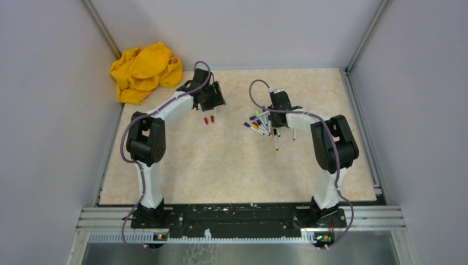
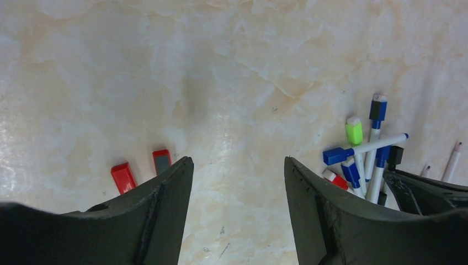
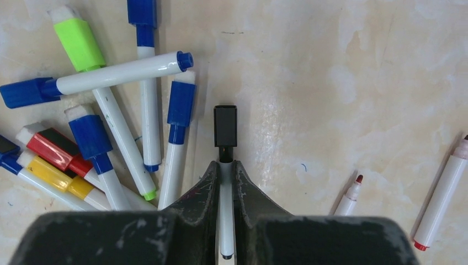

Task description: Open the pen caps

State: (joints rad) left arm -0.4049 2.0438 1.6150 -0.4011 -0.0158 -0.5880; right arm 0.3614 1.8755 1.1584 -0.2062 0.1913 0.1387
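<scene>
My right gripper (image 3: 225, 164) is shut on a white pen barrel (image 3: 225, 210) whose black cap (image 3: 225, 126) sticks out past the fingertips; in the top view it (image 1: 270, 117) sits at the right edge of the pen pile (image 1: 256, 124). The pile holds capped pens with blue (image 3: 181, 105), green (image 3: 79, 41), red (image 3: 52, 146) and yellow (image 3: 49, 173) caps. Two loose red caps (image 2: 122, 176) (image 2: 161, 160) lie on the table by my left gripper (image 2: 238, 160), which is open and empty above the table (image 1: 214, 106).
Two uncapped red-tipped pens (image 3: 349, 196) (image 3: 441, 199) lie to the right of the right gripper. A black-capped pen (image 1: 276, 141) lies nearer the arms. A yellow cloth (image 1: 144, 70) is bunched in the far left corner. Grey walls enclose the marble tabletop (image 1: 232, 165).
</scene>
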